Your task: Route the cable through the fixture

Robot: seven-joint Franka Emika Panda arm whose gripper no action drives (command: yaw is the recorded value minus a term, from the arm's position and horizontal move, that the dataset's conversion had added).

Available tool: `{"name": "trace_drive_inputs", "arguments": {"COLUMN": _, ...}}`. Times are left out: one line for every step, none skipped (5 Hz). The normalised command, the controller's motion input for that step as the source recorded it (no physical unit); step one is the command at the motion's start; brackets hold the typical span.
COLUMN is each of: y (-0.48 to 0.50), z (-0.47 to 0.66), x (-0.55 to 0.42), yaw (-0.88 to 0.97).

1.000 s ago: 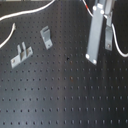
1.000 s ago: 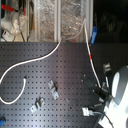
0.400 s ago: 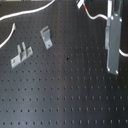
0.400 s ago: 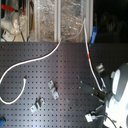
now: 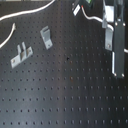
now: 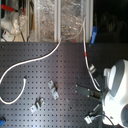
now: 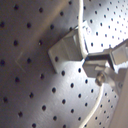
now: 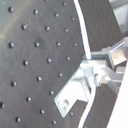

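Note:
The cable (image 6: 35, 59) is a long white cord that loops over the second exterior view's left and runs back to my gripper (image 6: 82, 91). In the first exterior view the cable (image 5: 20, 15) crosses the far left, and my gripper (image 5: 113, 47) hangs at the right. In both wrist views the cable (image 7: 102, 92) (image 8: 82, 30) passes through the fingertips. My gripper (image 7: 95, 60) (image 8: 97, 60) looks shut on it. A silver-grey metal clip (image 7: 65, 47) (image 8: 75, 92), apparently the fixture, stands right against the fingertips with the cable beside it.
A bent angled bracket (image 5: 46, 37) (image 6: 52, 89) and a flat bracket with two prongs (image 5: 20, 54) (image 6: 37, 105) stand on the black perforated board (image 5: 65, 95). The cable's free end (image 6: 25, 78) lies near them. Cluttered shelves (image 6: 50, 20) line the back.
My gripper has moved toward the first exterior view's right and slightly nearer, carrying the cable along. The two brackets have stayed put.

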Motion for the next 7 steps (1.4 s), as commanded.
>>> {"name": "trace_drive_inputs", "arguments": {"y": -0.24, "z": 0.23, "x": -0.331, "yaw": -0.46}}
{"name": "trace_drive_inputs", "arguments": {"y": 0.029, "z": 0.04, "x": -0.377, "yaw": -0.27}}
{"name": "trace_drive_inputs", "arguments": {"y": 0.253, "z": 0.0, "x": -0.201, "yaw": -0.5}}
{"name": "trace_drive_inputs", "arguments": {"y": 0.293, "z": -0.02, "x": -0.092, "yaw": 0.0}}
{"name": "trace_drive_inputs", "arguments": {"y": -0.024, "z": 0.0, "x": 0.006, "yaw": 0.0}}
{"name": "trace_drive_inputs", "arguments": {"y": 0.144, "z": 0.39, "x": -0.198, "yaw": -0.33}}
{"name": "trace_drive_inputs", "arguments": {"y": 0.034, "z": 0.15, "x": -0.192, "yaw": -0.28}}
